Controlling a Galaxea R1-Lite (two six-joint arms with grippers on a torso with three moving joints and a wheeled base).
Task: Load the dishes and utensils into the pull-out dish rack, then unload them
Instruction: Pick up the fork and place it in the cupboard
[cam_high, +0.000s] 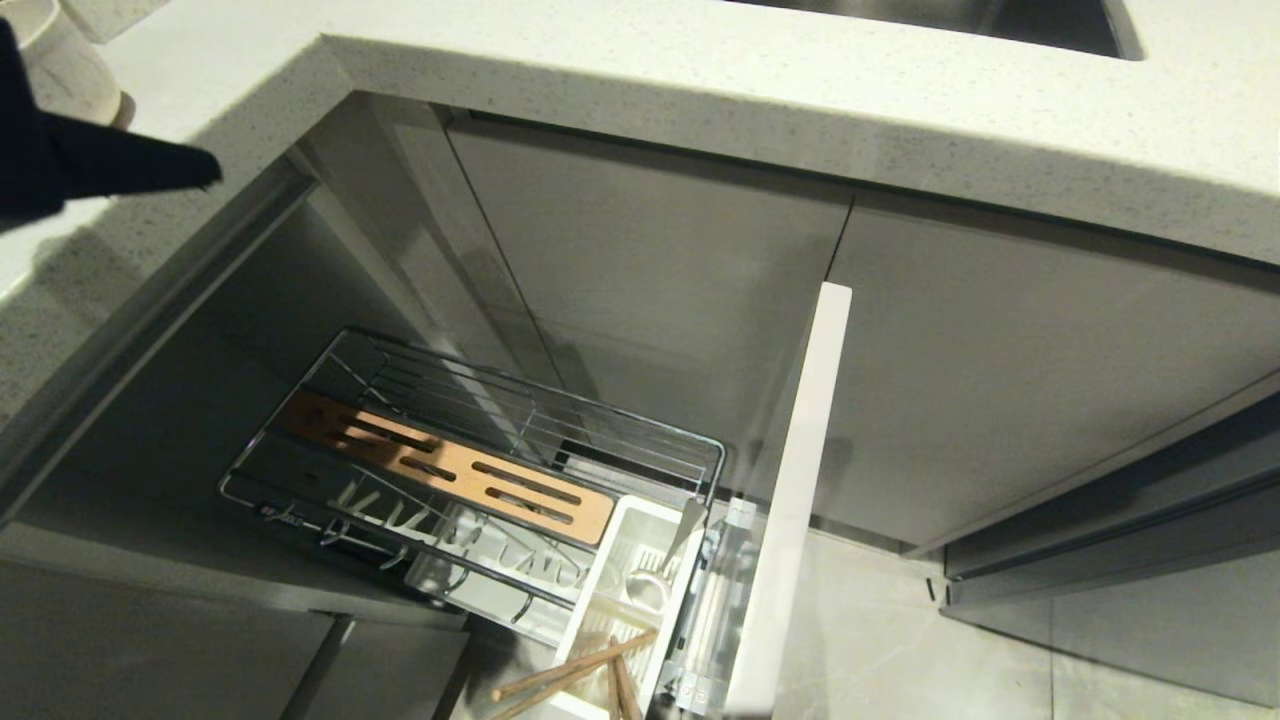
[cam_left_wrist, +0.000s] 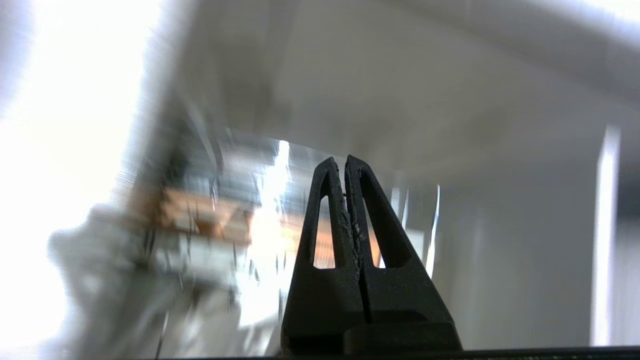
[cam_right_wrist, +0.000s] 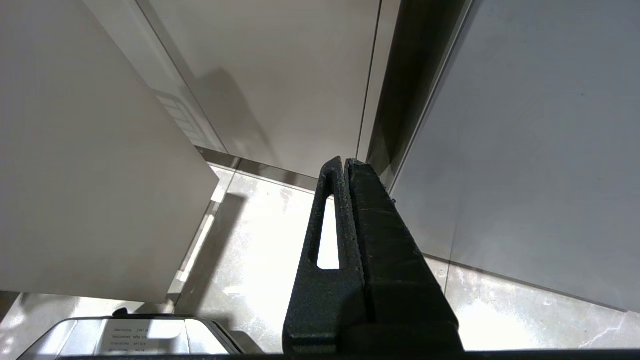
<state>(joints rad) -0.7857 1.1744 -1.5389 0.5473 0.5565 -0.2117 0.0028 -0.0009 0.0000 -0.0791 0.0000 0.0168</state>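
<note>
Chrome wire dish rack (cam_high: 500, 420) carries a slotted wooden strip (cam_high: 445, 468).

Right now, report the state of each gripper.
Left gripper: closed, holding nothing.
Right gripper: closed, holding nothing.

Chrome wire pull-out dish rack (cam_high: 640, 440) with orange-brown slotted wooden strip (cam_high: 450, 468), white slotted cutlery caddy (cam_high: 628, 590). Silver fork (cam_high: 668, 560); light wooden chopsticks (cam_high: 580, 672). Pale grey drawer front (cam_high: 795, 500). Speckled off-white countertop (cam_high: 800, 110). Black left gripper (cam_left_wrist: 345, 165), black right gripper (cam_right_wrist: 345, 165). Marbled grey floor tiles (cam_high: 900, 640).
</note>
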